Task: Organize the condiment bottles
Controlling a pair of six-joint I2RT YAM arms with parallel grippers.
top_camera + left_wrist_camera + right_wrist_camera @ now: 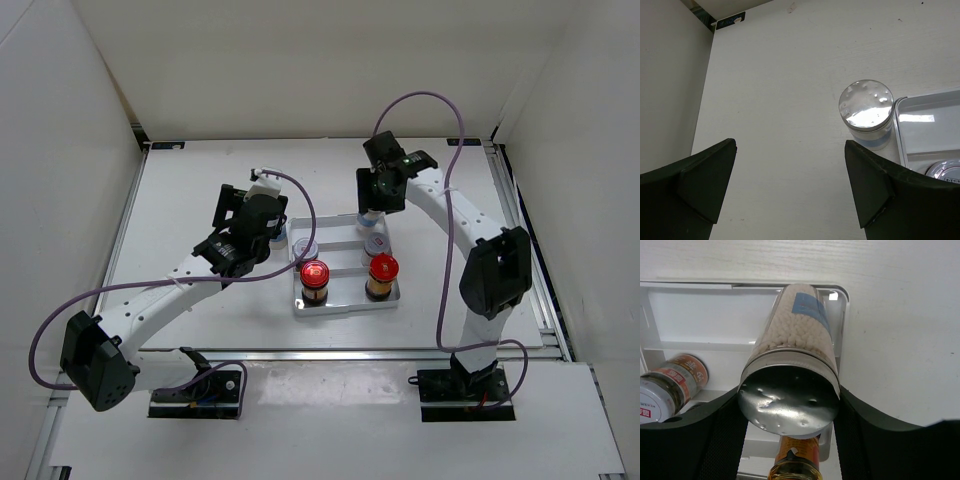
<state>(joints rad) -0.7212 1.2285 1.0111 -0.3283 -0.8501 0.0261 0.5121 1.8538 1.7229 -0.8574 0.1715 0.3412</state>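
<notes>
- silver-capped bottle (790, 360): shiny dimpled metal cap, clear glossy wall
- tray (940, 107): glossy white plastic
- table (790, 75): matt white
- fingers (700, 187): matt black plastic

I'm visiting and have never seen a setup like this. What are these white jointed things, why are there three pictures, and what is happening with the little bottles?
They are two robot arms bolted to a table. One picture looks down from above; the other two come from cameras on each wrist. A white tray holds two red-capped bottles and two short jars. The right gripper is closed on a silver-capped bottle, tilted over the tray's back corner. The left gripper is open, above bare table, with a second silver-capped bottle standing just outside the tray. The aim is to arrange the bottles.
</notes>
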